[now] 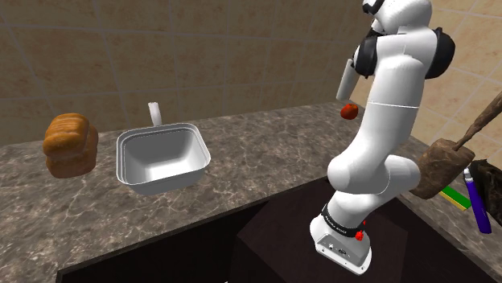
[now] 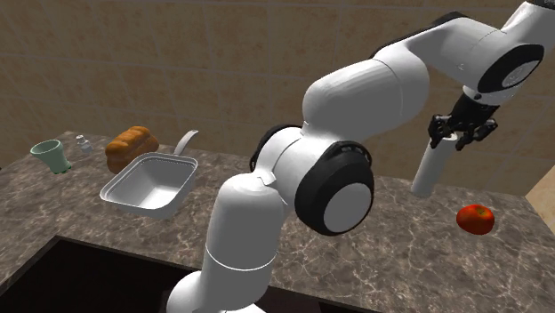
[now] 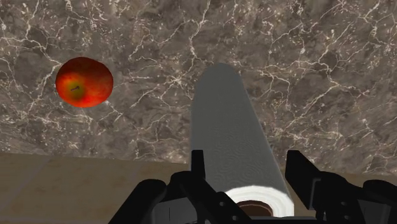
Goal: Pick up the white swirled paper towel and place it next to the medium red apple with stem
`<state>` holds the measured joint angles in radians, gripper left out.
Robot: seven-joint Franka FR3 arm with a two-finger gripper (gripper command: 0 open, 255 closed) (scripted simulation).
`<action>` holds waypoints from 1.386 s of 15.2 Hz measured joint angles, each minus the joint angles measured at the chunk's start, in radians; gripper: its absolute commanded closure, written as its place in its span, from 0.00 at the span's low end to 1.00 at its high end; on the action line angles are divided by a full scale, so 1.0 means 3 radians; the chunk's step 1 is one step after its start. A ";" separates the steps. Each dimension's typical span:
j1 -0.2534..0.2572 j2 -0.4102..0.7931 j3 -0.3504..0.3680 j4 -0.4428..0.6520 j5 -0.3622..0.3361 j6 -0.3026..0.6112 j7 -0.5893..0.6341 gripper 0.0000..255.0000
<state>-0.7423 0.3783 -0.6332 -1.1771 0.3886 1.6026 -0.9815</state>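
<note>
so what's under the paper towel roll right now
The paper towel roll hangs from the end effector over bare dark marbled counter. The red apple lies off to one side, apart. The counter patch straight behind the roll is covered in the wrist view.

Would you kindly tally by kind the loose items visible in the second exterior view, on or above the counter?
Food: 2 (round red apple, brown bread loaf)
Paper goods: 1 (white paper towel roll, held aloft in the black hand)
Tableware: 2 (pale green cup, small grey shaker, too small to identify surely)
Cookware: 1 (grey-white square pan with a handle)
Total: 6
</note>
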 measured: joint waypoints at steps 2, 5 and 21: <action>-0.0208 0.0166 -0.0008 0.0203 0.0114 -0.0084 -0.0146 1.00; -0.0561 0.0470 0.0011 0.0586 0.0300 -0.0224 -0.0339 1.00; -0.0989 0.0899 0.0053 0.0653 0.0525 0.0025 -0.0750 1.00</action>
<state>-1.0391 0.6479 -0.6172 -0.9813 0.5462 1.6100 -1.2066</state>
